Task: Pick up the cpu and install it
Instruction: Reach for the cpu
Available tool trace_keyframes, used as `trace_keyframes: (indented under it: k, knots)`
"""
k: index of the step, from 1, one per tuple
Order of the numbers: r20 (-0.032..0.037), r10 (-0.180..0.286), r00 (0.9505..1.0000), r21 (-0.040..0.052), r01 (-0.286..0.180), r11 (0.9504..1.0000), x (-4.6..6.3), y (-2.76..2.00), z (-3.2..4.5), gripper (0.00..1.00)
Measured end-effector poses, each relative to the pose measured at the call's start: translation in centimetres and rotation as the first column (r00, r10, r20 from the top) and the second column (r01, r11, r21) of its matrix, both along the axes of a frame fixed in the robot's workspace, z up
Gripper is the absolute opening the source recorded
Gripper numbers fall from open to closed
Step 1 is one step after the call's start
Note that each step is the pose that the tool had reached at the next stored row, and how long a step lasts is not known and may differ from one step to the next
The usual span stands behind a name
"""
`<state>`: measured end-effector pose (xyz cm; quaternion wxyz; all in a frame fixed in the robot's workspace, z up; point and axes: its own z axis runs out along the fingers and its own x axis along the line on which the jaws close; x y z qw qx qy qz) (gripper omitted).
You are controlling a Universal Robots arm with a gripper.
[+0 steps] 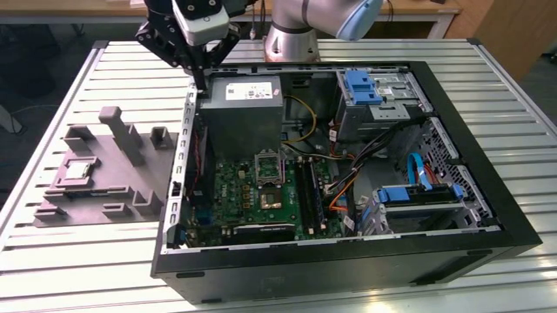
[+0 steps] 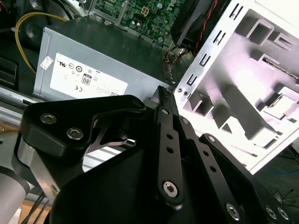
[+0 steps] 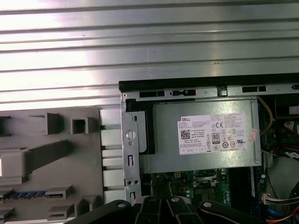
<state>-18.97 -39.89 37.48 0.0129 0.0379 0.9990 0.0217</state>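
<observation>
Hand [image 1: 201, 83], closed, hangs over case rim [image 1: 261, 67]; cpu [image 1: 77, 171] well apart.

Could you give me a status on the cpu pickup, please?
Tool shut, empty, above case corner by power supply. Cpu flat on grey fixture, untouched. Fixture posts stand near it.

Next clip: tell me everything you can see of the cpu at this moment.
The cpu is a small, thin, flat square chip with a pale silvery-beige top that looks like metal. It lies flat, top up, in a shallow recess of the grey fixture on the slatted table, on the exterior view's left of the open computer case. Nothing lies on it or grips it. The gripper hangs well apart from it, over the case wall beside the power supply. Its underside is hidden.
</observation>
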Motion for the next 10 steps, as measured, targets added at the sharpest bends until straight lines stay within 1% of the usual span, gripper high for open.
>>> trace_keyframes:
  k: [10]
  knots:
    - [-0.0001, 0.000, 1.0000, -0.0001, 0.000, 1.0000, -0.29, 0.00, -0.14, 0.11]
